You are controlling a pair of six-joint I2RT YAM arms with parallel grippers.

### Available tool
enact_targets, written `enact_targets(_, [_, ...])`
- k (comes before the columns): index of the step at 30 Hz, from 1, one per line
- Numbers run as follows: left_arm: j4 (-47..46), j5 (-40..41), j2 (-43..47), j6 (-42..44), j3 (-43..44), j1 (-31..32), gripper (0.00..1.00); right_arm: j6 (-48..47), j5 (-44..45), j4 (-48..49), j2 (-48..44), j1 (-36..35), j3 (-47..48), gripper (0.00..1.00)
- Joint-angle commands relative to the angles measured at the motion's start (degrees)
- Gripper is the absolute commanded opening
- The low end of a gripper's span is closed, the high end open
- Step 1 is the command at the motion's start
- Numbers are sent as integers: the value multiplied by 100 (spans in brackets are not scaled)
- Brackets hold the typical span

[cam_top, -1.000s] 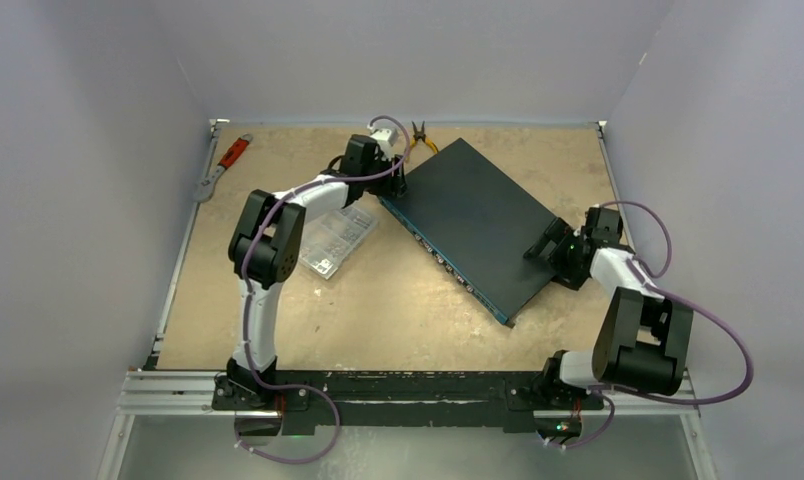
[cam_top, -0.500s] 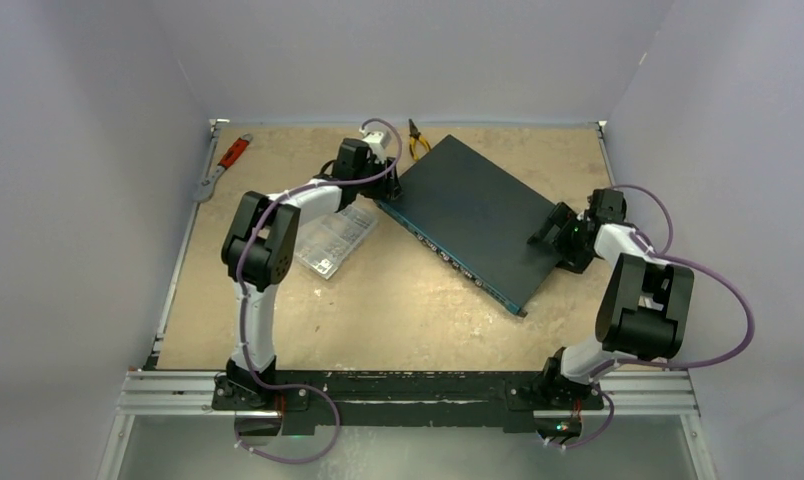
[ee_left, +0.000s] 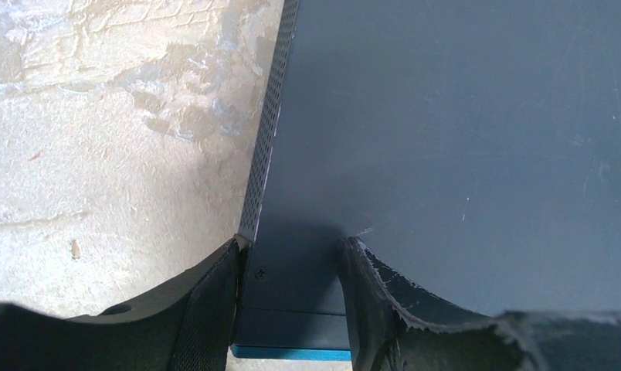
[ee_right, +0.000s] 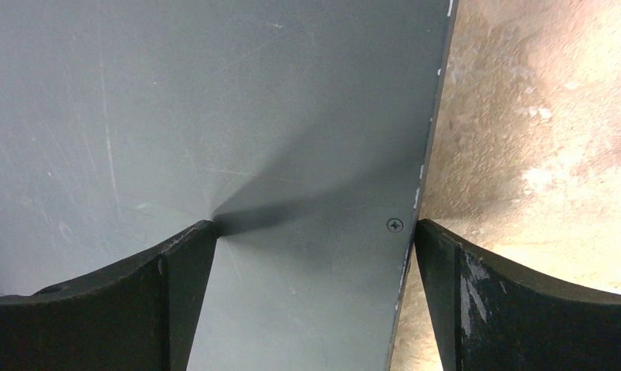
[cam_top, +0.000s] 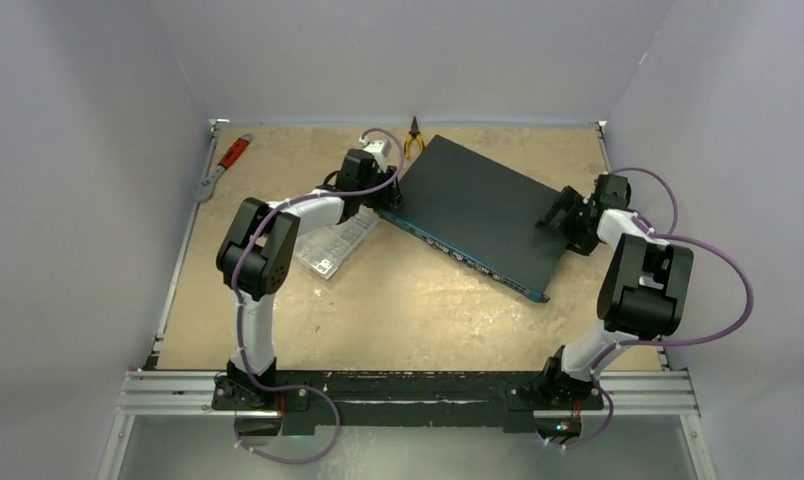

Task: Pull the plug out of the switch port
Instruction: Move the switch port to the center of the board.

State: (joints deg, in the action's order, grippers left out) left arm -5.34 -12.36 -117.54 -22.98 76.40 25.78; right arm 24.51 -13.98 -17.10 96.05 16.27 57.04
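My L gripper (ee_left: pixel 290 249) sits half-open astride the switch (ee_left: pixel 462 139) corner. R gripper (ee_right: pixel 315 228) is wide open, straddling its opposite edge. Step, I reckon: positioning the switch. Plug not visible. Next: reach port face (cam_top: pixel 478 264) behind L fingertips.

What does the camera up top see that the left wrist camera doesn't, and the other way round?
Only the top view shows the red wrench, the yellow pliers, the clear plastic box and the right pincer, at the right-hand end of the switch. Only the left wrist view shows the tiny holes along the switch's side wall and a small screw near its corner. Both show the dark switch, the left pincer at one corner of it, and the sandy table.
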Motion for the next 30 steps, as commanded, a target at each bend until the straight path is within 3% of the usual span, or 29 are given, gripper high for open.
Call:
enact_targets(1, [286,-1711,96,-789,-177,1210,47,208,-870,632,-136,-265,457,99])
enact_targets(30, [-1215,-1331,444,-1863,-1418,2861,46,-141,-340,440,-267,-265,517,99])
